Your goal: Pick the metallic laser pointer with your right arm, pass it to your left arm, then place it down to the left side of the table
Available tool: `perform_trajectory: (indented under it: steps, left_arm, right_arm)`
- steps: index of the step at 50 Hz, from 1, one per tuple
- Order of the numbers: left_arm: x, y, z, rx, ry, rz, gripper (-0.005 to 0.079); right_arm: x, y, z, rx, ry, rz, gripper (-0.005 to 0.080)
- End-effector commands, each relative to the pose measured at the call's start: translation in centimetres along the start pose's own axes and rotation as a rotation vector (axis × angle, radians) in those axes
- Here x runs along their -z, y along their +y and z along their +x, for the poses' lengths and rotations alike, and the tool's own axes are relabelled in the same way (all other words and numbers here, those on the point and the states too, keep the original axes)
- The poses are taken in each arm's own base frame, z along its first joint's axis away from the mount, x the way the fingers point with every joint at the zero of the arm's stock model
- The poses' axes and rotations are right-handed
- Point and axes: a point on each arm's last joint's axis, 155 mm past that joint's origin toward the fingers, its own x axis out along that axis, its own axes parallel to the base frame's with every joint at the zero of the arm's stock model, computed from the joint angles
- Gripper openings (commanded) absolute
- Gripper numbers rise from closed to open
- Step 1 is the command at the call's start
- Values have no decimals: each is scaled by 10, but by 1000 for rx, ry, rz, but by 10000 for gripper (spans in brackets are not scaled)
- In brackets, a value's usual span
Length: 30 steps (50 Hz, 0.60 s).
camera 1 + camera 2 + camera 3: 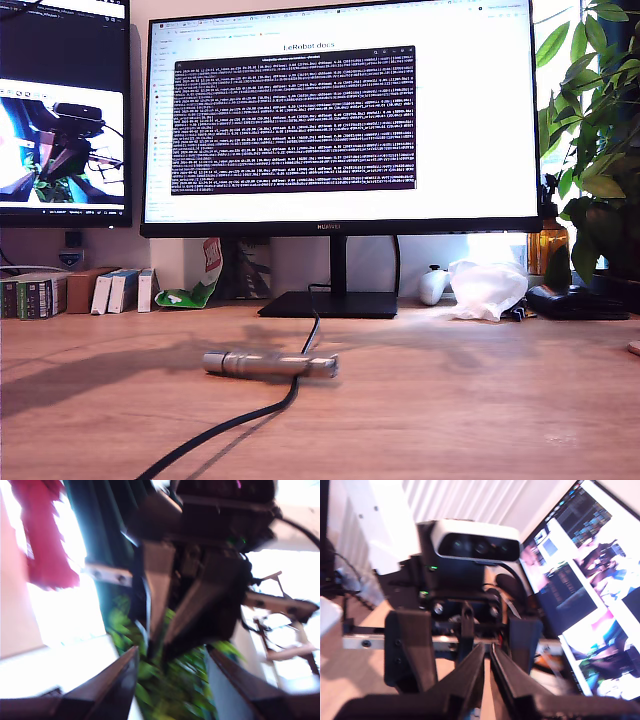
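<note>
Pointer [268,365]: ringed silver cylinder | my first hand [171,650] apparently spread | my second hand [487,647] clenched

The laser pointer [270,365] lies flat on the table [480,400], resting across a cable [240,420] that runs from the front edge back to the monitor stand [335,303]. Behind the pointer stands the monitor [340,115]. Behind it, toward the exterior view's left, boxes [70,293] sit in a row. Toward the exterior view's right and further back lie a plastic bag [488,288] and a plant [595,130]
</note>
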Motion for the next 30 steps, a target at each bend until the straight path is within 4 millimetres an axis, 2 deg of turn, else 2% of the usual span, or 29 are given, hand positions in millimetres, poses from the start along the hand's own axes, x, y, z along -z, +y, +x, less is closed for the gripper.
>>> perform_trajectory:
  steps: [1, 7, 11, 22, 30]
  left_arm:
    - [0, -5, 0, 37, 16, -8, 381]
    - [35, -1, -12, 53, 155, -156, 381]
    - [59, 4, -22, 31, 239, -252, 376]
    - [97, 11, -51, -10, 382, -389, 292]
    - [118, 4, -60, -14, 455, -436, 281]
  right_arm:
    - [6, 8, 3, -28, 19, 56, -10]
    - [39, 6, -11, -3, 137, 167, -10]
    - [53, 3, -22, 10, 173, 204, -10]
    - [75, -13, -46, 79, 210, 306, 8]
    - [80, -17, -51, 96, 216, 330, 10]
